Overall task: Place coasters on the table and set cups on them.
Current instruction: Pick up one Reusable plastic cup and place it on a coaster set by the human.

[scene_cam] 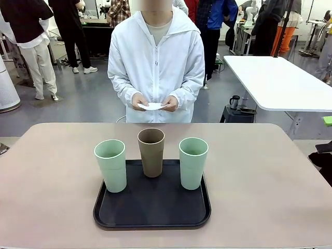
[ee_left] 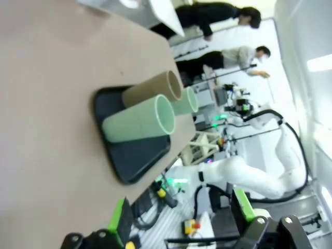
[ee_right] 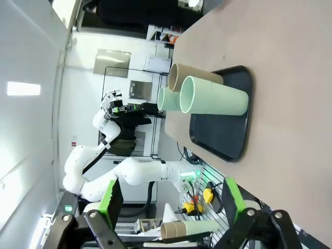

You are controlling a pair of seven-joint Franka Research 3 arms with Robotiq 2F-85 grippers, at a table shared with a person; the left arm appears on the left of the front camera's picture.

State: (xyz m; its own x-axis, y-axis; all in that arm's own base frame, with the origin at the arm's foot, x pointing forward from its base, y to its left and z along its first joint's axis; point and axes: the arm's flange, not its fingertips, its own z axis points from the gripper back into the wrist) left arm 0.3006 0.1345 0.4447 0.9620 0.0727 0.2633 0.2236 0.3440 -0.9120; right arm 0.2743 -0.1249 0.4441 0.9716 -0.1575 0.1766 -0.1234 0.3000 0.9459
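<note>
White coasters (scene_cam: 153, 106) between person's two hands (scene_cam: 139, 101)

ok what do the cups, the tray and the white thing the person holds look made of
The left mint cup, right mint cup and tan cup: probably matte plastic or a fibre composite; dull, even surface without glare. The black tray: likely plastic, smooth with a faint sheen on its rim. The coasters held by the person: thin, white, probably paper, too small to be sure.
</note>
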